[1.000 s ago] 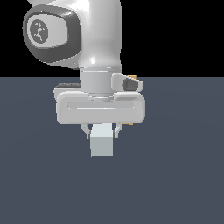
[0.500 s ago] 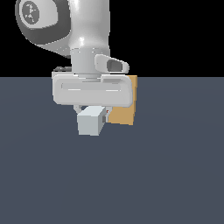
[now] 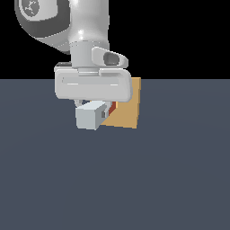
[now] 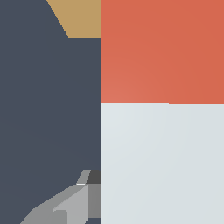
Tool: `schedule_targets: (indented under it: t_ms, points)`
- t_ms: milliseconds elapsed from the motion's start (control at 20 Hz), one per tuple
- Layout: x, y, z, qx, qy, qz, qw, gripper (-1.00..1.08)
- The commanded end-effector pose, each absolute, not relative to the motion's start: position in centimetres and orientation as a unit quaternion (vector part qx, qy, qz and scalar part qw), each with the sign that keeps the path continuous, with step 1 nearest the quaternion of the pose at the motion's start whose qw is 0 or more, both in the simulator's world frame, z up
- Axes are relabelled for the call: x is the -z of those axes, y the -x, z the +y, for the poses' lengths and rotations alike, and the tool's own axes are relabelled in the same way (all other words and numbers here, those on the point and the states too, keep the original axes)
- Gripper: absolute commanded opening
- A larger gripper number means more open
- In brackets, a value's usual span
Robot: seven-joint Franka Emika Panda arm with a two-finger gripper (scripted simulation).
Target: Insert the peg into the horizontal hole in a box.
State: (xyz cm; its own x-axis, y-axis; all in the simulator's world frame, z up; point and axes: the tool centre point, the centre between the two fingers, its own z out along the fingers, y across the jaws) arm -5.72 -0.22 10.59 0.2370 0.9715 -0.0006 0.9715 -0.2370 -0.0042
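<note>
A plain dark grey-blue desk (image 3: 179,179) fills the lower part of the exterior view, its far edge running straight across. Behind that edge lies a flat black backdrop (image 3: 179,36).

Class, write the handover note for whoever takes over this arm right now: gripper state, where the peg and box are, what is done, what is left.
Gripper: shut on the peg, holding it above the floor.
Peg: pale end faces the exterior camera, red-orange half points toward the box.
Box: right behind the gripper. Its hole is hidden, so alignment cannot be judged.
Done: peg picked up and brought to the box.
Left: line up and push the peg into the hole.
</note>
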Motion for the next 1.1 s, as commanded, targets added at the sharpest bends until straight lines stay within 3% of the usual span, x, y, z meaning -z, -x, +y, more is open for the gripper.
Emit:
schedule_targets:
  t_ms: [0,750,1050]
  points:
    - [-10.9,5.6,-0.1,0.000,0.789,-0.614,0.000,-1.00]
    - [-11.0,5.6,0.1,0.000,0.789,-0.614,0.001,-1.00]
    - [-11.0,5.1,2.3,0.000,0.789,-0.614,0.000,-1.00]
